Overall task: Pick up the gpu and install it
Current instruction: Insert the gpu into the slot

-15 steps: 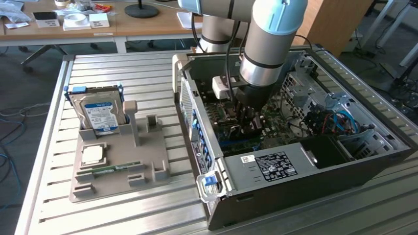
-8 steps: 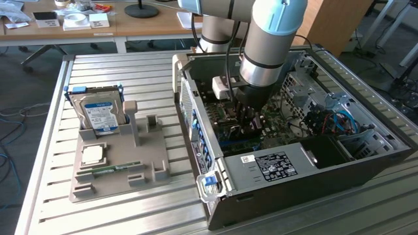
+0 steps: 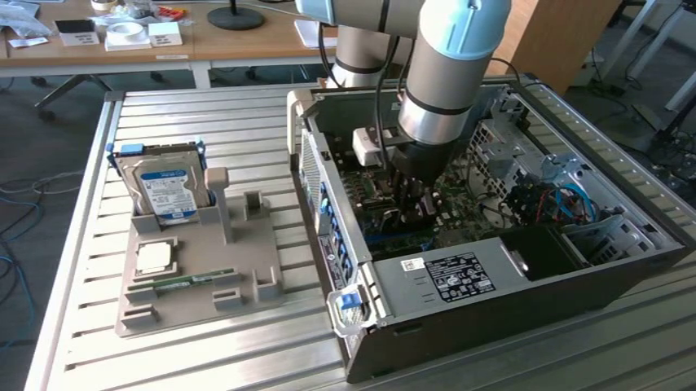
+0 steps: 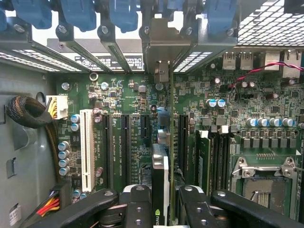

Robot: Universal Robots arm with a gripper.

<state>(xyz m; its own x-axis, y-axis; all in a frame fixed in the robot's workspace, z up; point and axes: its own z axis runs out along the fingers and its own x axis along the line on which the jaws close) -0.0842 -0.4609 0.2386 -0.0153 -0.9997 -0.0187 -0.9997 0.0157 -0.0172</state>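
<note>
the gpu [image 4: 160, 183] stands on edge between the two black fingers [image 4: 137, 209] of the pincer [image 4: 159, 211], which is clenched on its upper edge. its long axis runs straight away from the pincer toward the pale bracket [image 4: 161, 52] at the slot openings, in line with the motherboard [image 4: 128, 95] slots beneath it. in the exterior view the pincer [image 3: 411, 213] is down inside the open computer case [image 3: 609, 204], right of the grey tray [image 3: 196, 285] holding the hard drive [image 3: 165, 189].

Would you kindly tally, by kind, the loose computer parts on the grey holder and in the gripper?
Hard drive: 1
Processor chip: 1
RAM stick: 1
gpu, held in the gripper: 1
Total: 4
</note>
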